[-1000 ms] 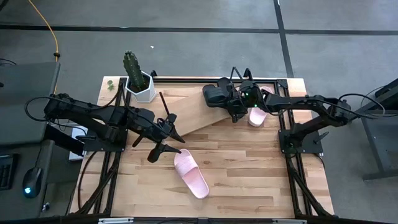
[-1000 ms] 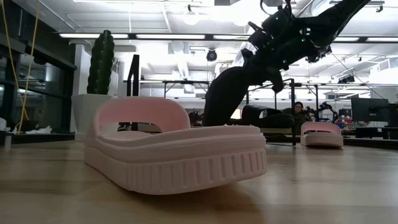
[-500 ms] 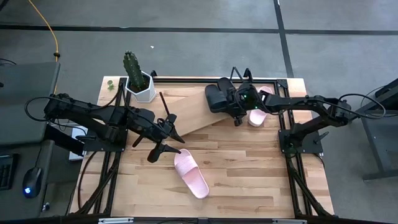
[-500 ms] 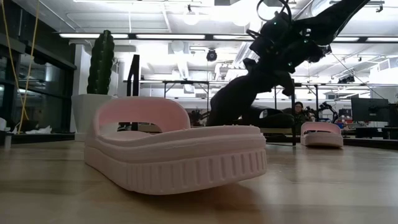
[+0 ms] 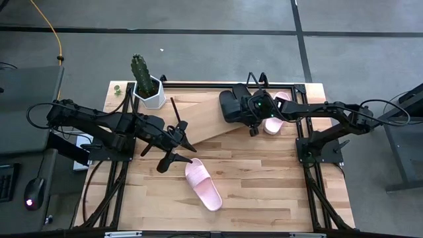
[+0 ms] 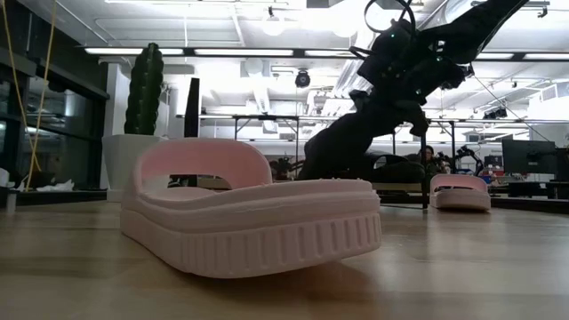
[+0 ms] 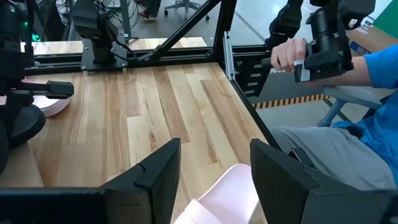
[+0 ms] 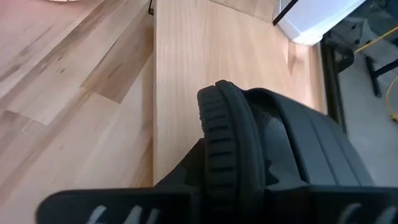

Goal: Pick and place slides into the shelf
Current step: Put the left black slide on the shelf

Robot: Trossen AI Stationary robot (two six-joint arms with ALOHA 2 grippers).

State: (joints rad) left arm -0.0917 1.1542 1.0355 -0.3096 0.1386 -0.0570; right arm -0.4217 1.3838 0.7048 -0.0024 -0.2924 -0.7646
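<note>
Matte black slide, ribbed sole edge, clamped in the right gripper over the shelf. Left gripper partly open near a pink slide. Pale wood table, grey floor.

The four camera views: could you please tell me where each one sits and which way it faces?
High view: overhead, straight down on the table; both arms show, right gripper holding a black slide over the shelf.
Low view: at tabletop height, level across a pink slide into the room; the right arm shows above.
Left wrist view: past the open left gripper toward a seated person.
Right wrist view: down on the black slide and shelf.
High and low share cactus, pink slide.
</note>
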